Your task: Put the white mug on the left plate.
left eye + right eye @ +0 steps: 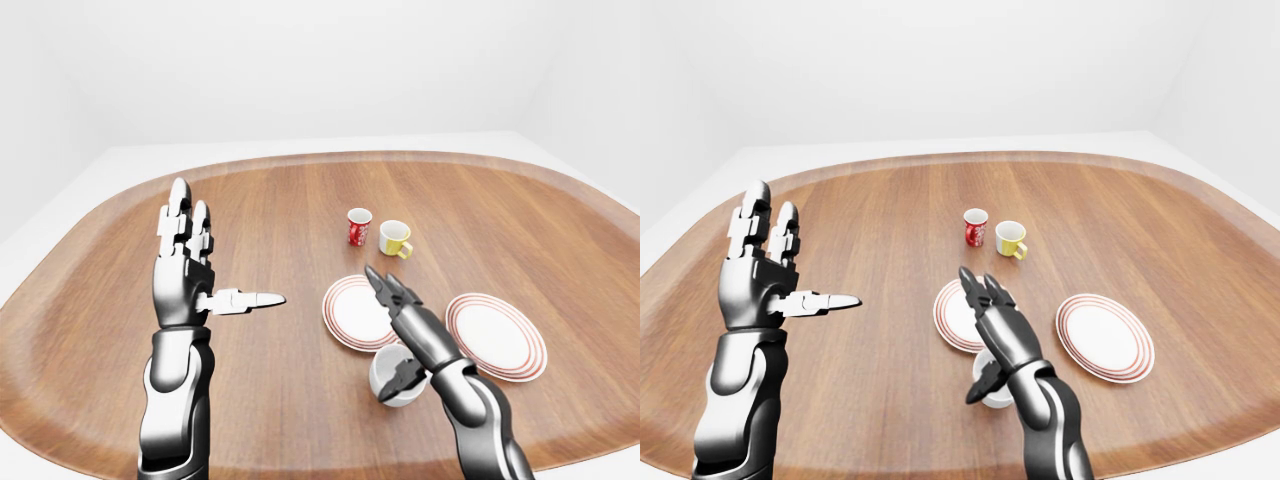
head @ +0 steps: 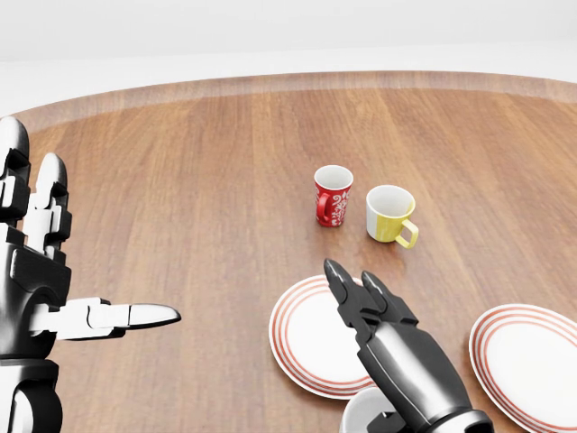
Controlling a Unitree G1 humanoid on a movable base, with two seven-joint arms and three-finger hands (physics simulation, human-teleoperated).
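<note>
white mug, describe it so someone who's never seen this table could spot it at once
On the wooden table, find the two red-ringed plates; take the left plate. The white mug stands just below its lower rim, under the right hand. Unlike the red mug and yellow mug, it is plain white.

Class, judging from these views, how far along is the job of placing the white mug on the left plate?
Nothing is done yet: the white mug stands on the table beside the left plate. The open right hand is at it. Gripping, lifting and placing remain.
</note>
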